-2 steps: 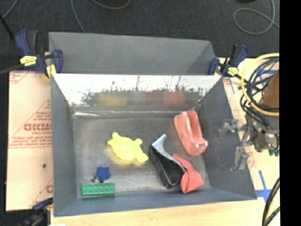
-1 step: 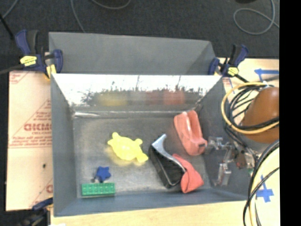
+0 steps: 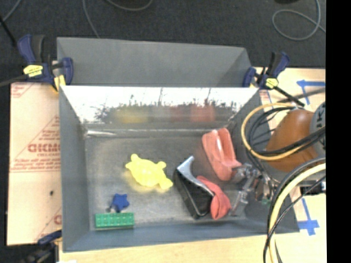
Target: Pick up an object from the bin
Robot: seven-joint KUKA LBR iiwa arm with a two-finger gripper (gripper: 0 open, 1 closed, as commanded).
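The reddish-pink curved piece lies at the lower right of the bin, resting against a black and silver thing. The gripper is just beside it on the right, and I cannot tell whether it is released or clenched. The piece looks light, soft and rubbery, so it should not slip easily. Its free rounded end seems the best place to hold. A larger pink piece lies above it. A yellow toy, a blue bit and a green brick lie well apart to the left.

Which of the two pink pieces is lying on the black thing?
The front pink piece, nearer the bin's front wall: it lies across the black and silver thing. The rear pink piece sits further back, off it.
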